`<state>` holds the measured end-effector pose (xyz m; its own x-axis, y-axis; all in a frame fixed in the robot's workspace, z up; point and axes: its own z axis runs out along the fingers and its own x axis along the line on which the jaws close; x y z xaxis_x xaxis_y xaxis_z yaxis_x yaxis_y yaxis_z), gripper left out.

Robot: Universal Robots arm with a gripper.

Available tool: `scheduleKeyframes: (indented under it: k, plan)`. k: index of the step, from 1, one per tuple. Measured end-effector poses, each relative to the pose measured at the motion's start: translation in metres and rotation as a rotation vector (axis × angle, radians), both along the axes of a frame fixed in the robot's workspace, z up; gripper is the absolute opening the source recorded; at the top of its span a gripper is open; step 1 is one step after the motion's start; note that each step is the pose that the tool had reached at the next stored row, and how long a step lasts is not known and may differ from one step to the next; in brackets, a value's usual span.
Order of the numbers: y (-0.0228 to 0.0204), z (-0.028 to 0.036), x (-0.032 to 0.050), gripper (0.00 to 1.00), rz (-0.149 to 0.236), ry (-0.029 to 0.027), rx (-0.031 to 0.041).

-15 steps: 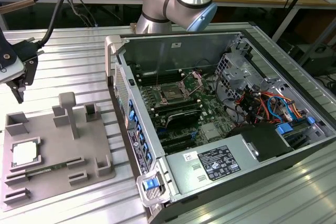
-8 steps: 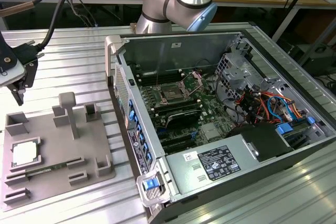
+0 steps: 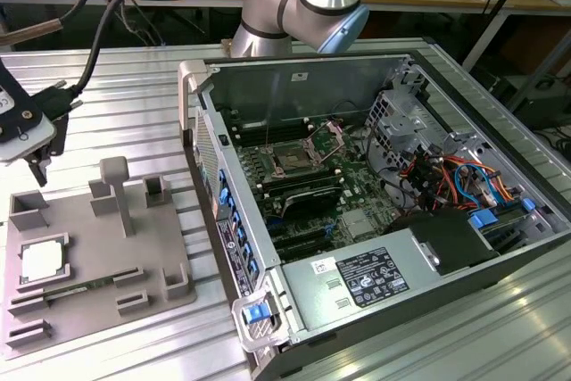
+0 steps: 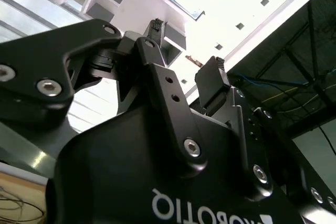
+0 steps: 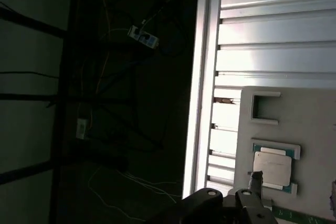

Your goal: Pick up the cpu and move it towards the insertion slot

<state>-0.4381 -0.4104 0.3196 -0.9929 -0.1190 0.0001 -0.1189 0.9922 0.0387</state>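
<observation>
CPU (image 3: 43,260) sits unlifted in its seat on the plate (image 3: 89,247), well apart from the slot (image 3: 293,158) inside the case (image 3: 303,86), while the gripper (image 4: 184,51) hovers above the plate, jaws apart and empty, so pick-up and transfer are both judged outstanding.

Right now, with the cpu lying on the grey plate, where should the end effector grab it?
Likely from straight above, pinching two opposite edges: the cpu lies flat, face up, on the fixture plate, with raised blocks beside it.
</observation>
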Motion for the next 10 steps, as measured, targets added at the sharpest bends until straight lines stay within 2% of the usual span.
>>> scheduleKeyframes:
  k: [3,6,10]
  plan:
    - [-0.0027,-0.0097,-0.0043,0.54,0.026,-0.0001,0.0017]
    - [-0.0032,-0.0126,-0.0068,0.54,0.035,-0.0004,0.002]
    - [-0.0039,-0.0198,-0.008,0.54,0.047,-0.0005,0.0084]
